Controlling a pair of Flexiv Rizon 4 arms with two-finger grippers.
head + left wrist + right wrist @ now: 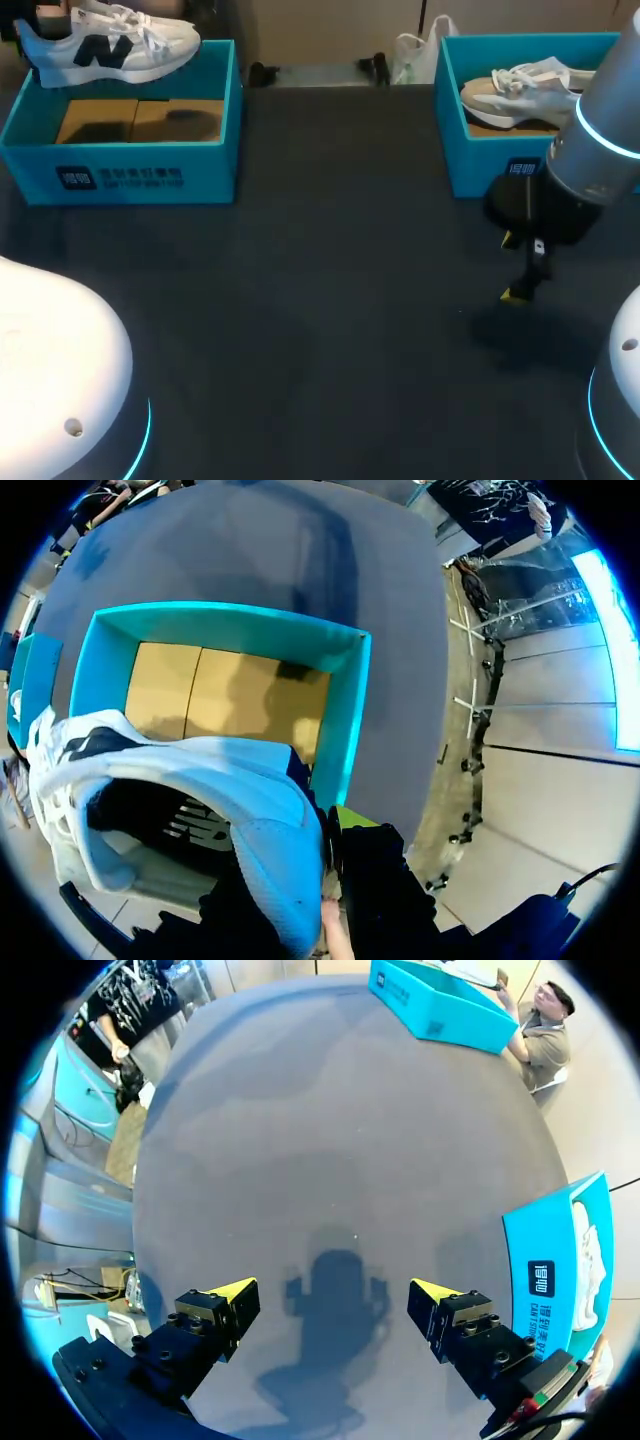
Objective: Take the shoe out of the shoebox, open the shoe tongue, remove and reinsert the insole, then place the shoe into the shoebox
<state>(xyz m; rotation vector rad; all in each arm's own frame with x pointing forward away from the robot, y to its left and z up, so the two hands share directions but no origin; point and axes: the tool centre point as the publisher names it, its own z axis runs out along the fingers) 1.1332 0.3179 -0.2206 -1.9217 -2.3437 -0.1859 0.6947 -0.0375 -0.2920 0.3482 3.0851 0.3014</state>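
Dark counter (pixel 320 330), wide under everything. At its far left, a teal shoebox (pixel 120 150), open on top, brown cardboard floor in view. At the far right, a second shoebox (pixel 480 160), also teal, with a pale shoe (pixel 515 90) lying inside. Above the left box's back wall, the white shoe (pixel 110 45) with a dark side mark; hangs aloft, toe toward the middle. On its heel, the left gripper (pixel 325 855), fingers clamped. Just in front of the right box, the right gripper (pixel 333 1295); hovers low over the counter, fingers wide apart.
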